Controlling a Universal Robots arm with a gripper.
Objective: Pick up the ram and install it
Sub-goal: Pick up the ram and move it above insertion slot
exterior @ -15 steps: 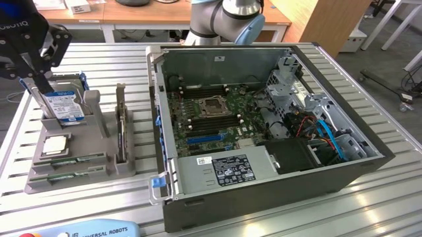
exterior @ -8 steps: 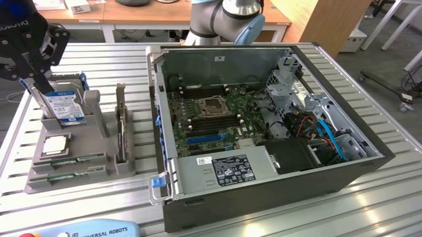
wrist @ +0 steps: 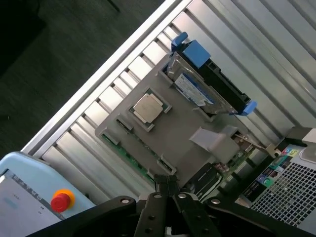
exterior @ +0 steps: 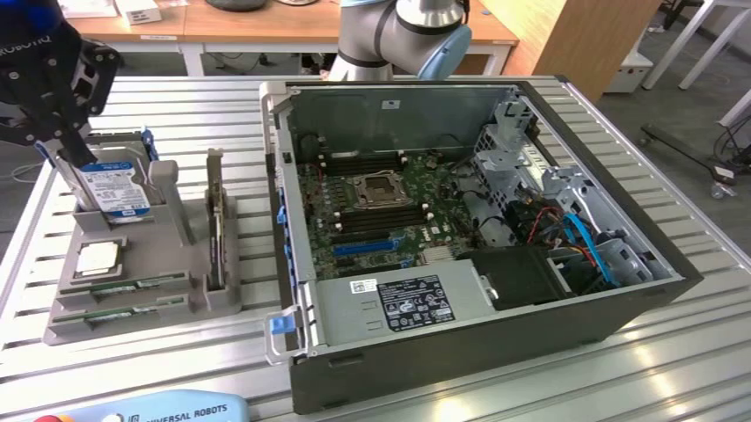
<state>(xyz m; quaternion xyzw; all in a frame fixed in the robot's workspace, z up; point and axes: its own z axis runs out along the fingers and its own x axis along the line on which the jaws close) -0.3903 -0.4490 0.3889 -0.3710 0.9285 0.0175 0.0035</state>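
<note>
Hand point(wrist: 167, 182) hovered closed and empty above the tray point(wrist: 173, 143). Ram point(wrist: 127, 156) lay slotted below the hand. Risk: descending closed would strike the stick or nudge the processor point(wrist: 147, 107) beside it.

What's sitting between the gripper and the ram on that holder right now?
In the exterior view, the hard drive and then the silver processor chip lie between the gripper and the ram.
</note>
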